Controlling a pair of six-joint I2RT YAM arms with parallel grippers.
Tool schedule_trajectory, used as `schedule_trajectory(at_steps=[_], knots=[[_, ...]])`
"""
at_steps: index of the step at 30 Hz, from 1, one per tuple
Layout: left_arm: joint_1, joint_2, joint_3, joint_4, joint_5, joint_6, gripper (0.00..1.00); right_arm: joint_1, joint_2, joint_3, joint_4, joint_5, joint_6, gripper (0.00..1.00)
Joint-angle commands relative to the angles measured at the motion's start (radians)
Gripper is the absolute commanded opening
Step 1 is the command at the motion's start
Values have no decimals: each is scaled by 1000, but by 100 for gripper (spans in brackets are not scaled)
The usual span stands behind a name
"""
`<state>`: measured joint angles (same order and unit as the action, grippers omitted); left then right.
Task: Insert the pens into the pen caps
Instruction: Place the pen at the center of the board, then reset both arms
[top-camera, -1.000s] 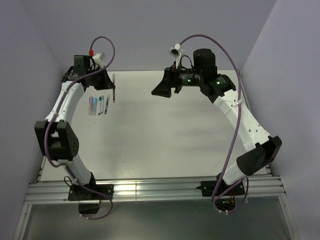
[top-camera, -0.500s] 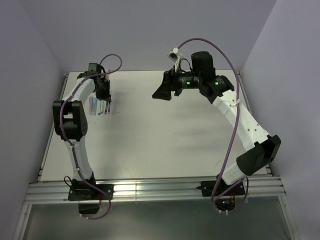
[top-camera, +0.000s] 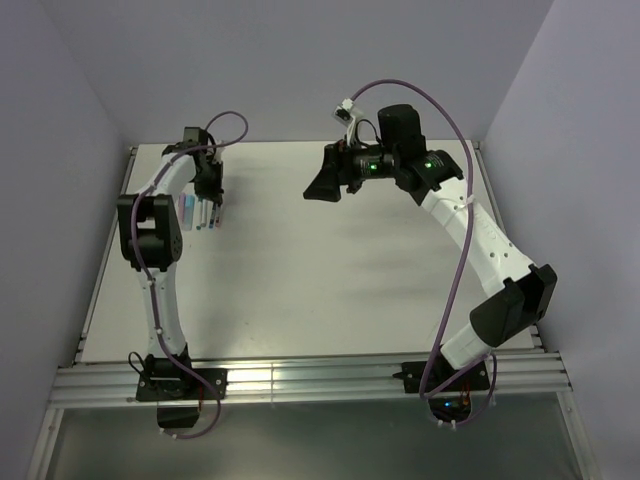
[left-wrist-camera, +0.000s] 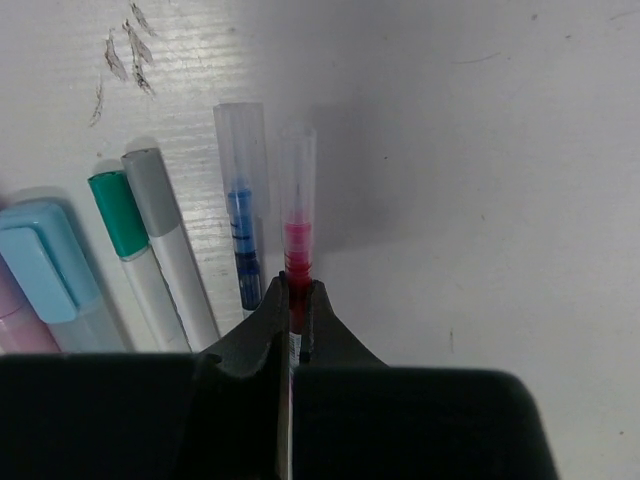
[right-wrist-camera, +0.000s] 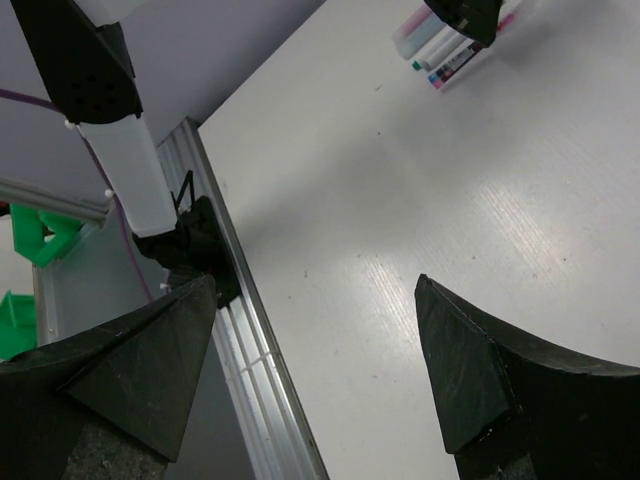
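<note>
My left gripper (left-wrist-camera: 295, 292) is shut on the red pen (left-wrist-camera: 298, 245), whose front end sits inside a clear tube (left-wrist-camera: 297, 165). It lies alongside a dark blue pen (left-wrist-camera: 241, 215) with a like clear tube. Left of these lie white pens wearing a grey cap (left-wrist-camera: 150, 190) and a teal cap (left-wrist-camera: 116, 213), then a light blue cap (left-wrist-camera: 42, 262). From above, the left gripper (top-camera: 212, 203) hangs over this row of pens (top-camera: 192, 212) at the far left. My right gripper (top-camera: 322, 182) is open and empty in the air at the far middle, its jaws (right-wrist-camera: 315, 340) spread wide.
The right wrist view shows the table's aluminium rail (right-wrist-camera: 225, 300) and the left arm's base (right-wrist-camera: 185, 240). Purple walls close in the table on three sides. The left arm's elbow (top-camera: 150, 225) stands upright just left of the pens.
The left arm has folded in and carried the red pen down beside the row of pens. The right arm has shifted slightly and stays open.
</note>
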<state>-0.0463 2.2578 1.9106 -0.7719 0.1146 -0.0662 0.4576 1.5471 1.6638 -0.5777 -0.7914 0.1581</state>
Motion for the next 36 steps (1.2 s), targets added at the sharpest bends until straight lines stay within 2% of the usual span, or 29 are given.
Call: schedule_trajectory(at_steps=[1, 7, 10, 11, 14, 18, 23, 25, 27, 28, 29, 30, 31, 36], knots=[[0, 22, 27, -10, -18, 22, 4, 0, -2, 16, -2, 8, -17, 88], [0, 36, 25, 2, -12, 8, 6, 0, 4, 14, -2, -19, -19, 88], [0, 40, 34, 0, -7, 3, 11, 0, 10, 19, -4, -25, -15, 88], [0, 40, 34, 3, -7, 3, 16, 0, 11, 20, -4, -26, -15, 88], [0, 45, 39, -3, -18, 9, 22, 0, 11, 25, -4, -29, -12, 88], [0, 48, 54, -12, -26, 17, 28, 0, 11, 31, -8, -26, -15, 89], [0, -6, 65, -21, -3, 14, 31, 0, 7, 34, -19, -9, -19, 89], [0, -71, 82, -38, 52, 16, 31, 0, 2, 36, -22, 6, -26, 89], [-1, -150, 67, -24, 117, 20, 41, -2, -11, 33, -27, 53, -43, 89], [-3, -249, 30, 23, 190, 23, 58, -4, -15, 28, -28, 75, -51, 91], [-6, -301, 4, 57, 210, 20, 90, -7, -27, 18, -27, 92, -57, 92], [-7, -352, -21, 89, 227, 13, 99, -14, -33, 10, -27, 144, -71, 94], [-13, -438, -54, 130, 243, 9, 100, -17, -41, 4, -25, 176, -78, 99], [-53, -582, -99, 178, 246, 6, 99, -33, -84, -56, -13, 345, -109, 100]])
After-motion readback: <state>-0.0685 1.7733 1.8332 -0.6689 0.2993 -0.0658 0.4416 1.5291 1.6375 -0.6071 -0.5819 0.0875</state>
